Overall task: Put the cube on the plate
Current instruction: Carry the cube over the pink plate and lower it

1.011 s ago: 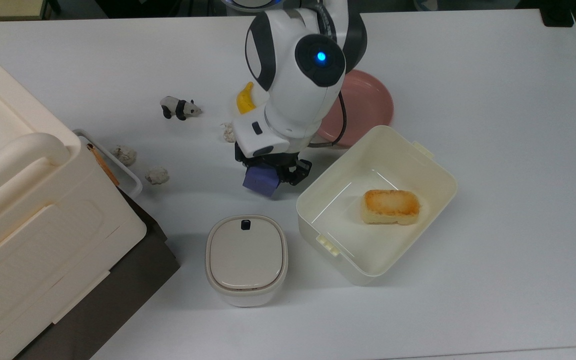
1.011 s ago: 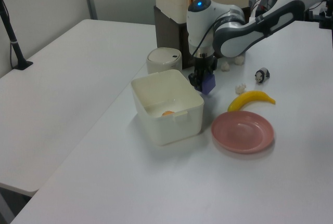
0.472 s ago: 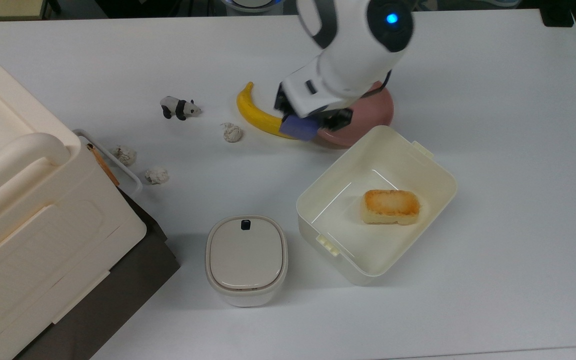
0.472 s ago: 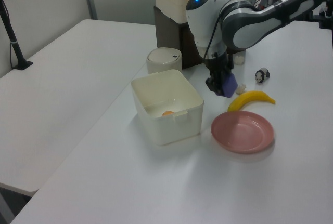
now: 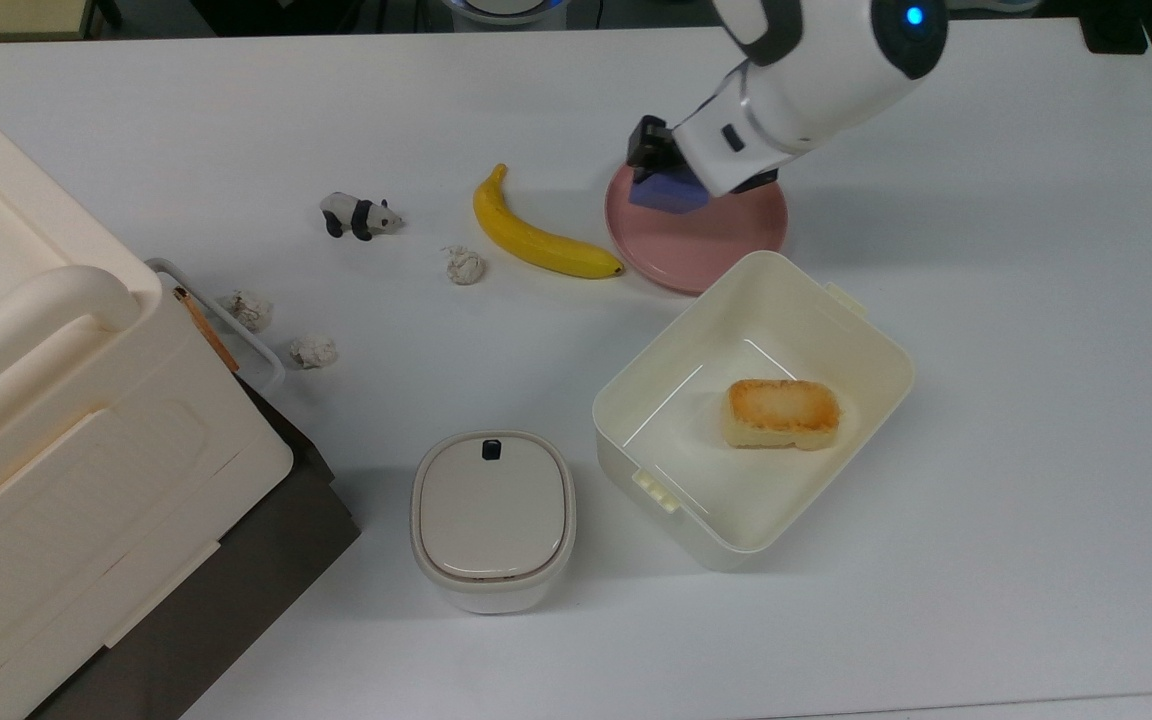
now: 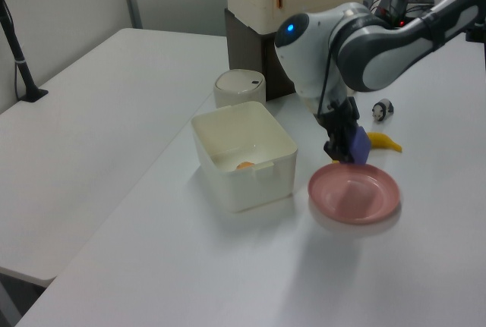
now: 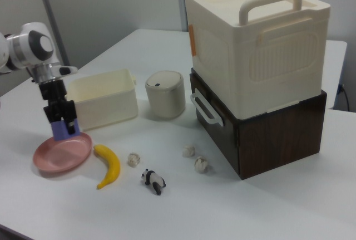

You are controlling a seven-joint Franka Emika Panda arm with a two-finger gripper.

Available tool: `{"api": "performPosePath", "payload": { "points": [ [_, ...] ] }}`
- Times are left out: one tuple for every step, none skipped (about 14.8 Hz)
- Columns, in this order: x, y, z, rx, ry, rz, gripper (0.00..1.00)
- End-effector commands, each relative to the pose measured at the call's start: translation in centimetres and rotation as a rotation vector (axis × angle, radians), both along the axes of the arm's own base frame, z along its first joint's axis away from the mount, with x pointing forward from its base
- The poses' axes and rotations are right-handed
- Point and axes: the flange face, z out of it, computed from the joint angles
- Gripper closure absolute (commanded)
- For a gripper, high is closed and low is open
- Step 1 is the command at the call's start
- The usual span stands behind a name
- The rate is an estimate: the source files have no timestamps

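In the top view, the plate (image 5: 706, 245) lies just right of the banana (image 5: 534, 238), with the open tub (image 5: 866, 330) just below it holding the bread piece (image 5: 782, 412). The lidded canister (image 5: 492, 515) sits left of the tub. The toy panda (image 5: 360, 214) stands left of the banana.

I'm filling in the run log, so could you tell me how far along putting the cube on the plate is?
Done: the cube is off the table, clamped in the gripper, and carried over the pink plate. In hand: the left view shows it hanging above the plate, a shadow beneath, not touching. Left: lower it, open the fingers and pull away. The banana lies beside the plate, clear of it.
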Motion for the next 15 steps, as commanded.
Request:
{"api": "performPosePath", "payload": {
  "points": [
    [-2.6,2.2,-1.4,-0.034,-0.002,0.002,1.00],
    [-3.3,3.1,-2.1,-0.039,-0.017,-0.004,1.00],
    [-4.1,3.9,-3.0,-0.044,-0.024,0.001,1.00],
    [-4.3,4.3,-3.5,-0.041,-0.039,-0.002,1.00],
    [-4.2,4.2,-3.5,-0.039,-0.051,-0.018,0.99],
    [-4.1,4.0,-3.6,-0.041,-0.053,-0.026,0.93],
    [-4.1,4.0,-3.7,-0.043,-0.052,-0.025,0.83],
    [-4.0,3.9,-3.7,-0.046,-0.055,-0.024,0.76],
    [-3.9,3.8,-3.6,-0.044,-0.056,-0.029,0.60],
    [-3.7,3.6,-3.5,-0.044,-0.059,-0.031,0.52],
    [-3.5,3.3,-3.5,-0.044,-0.061,-0.037,0.21],
    [-3.4,3.2,-3.4,-0.045,-0.064,-0.037,0.13],
    [-3.4,3.3,-3.5,-0.047,-0.065,-0.034,0.02],
    [-3.3,3.2,-3.4,-0.048,-0.068,-0.034,0.00],
    [-3.3,3.2,-3.4,-0.048,-0.068,-0.034,0.00]
  ]
}}
